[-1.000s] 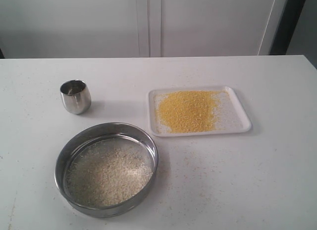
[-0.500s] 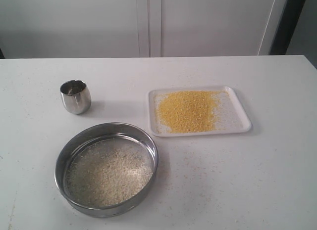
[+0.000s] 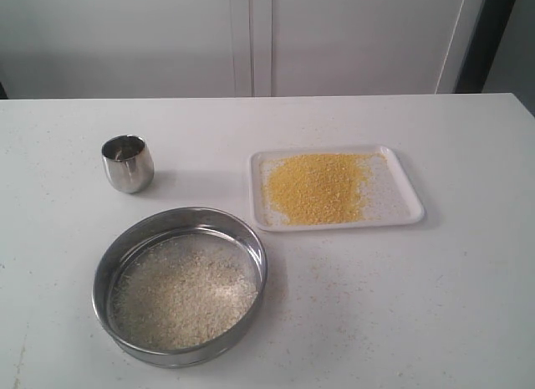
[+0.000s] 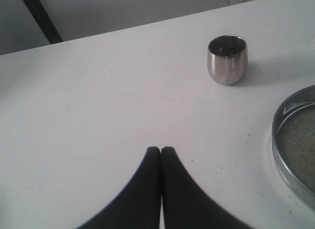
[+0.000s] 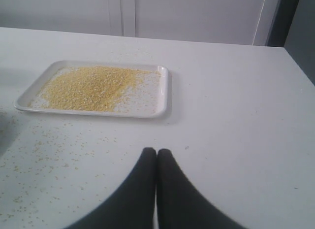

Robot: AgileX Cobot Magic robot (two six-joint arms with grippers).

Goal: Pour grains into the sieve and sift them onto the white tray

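The sieve (image 3: 107, 263) stands on the table at the front left, with coarse pale grains (image 3: 184, 293) spread over its mesh. To its right and farther back, the white tray (image 3: 401, 192) carries a heap of fine yellow grains (image 3: 318, 186). Neither arm shows in the exterior view. In the left wrist view my left gripper (image 4: 161, 150) is shut and holds nothing, well short of the sieve's rim (image 4: 280, 155). In the right wrist view my right gripper (image 5: 157, 151) is shut and holds nothing, some way in front of the tray (image 5: 164, 93) and its yellow grains (image 5: 88, 88).
A small rounded steel cup (image 3: 127, 163) stands upright behind the sieve; the left wrist view also shows the cup (image 4: 227, 60). Stray grains (image 5: 44, 150) are scattered on the table (image 3: 418, 305) near the tray. White cabinet doors (image 3: 251, 38) stand behind the table.
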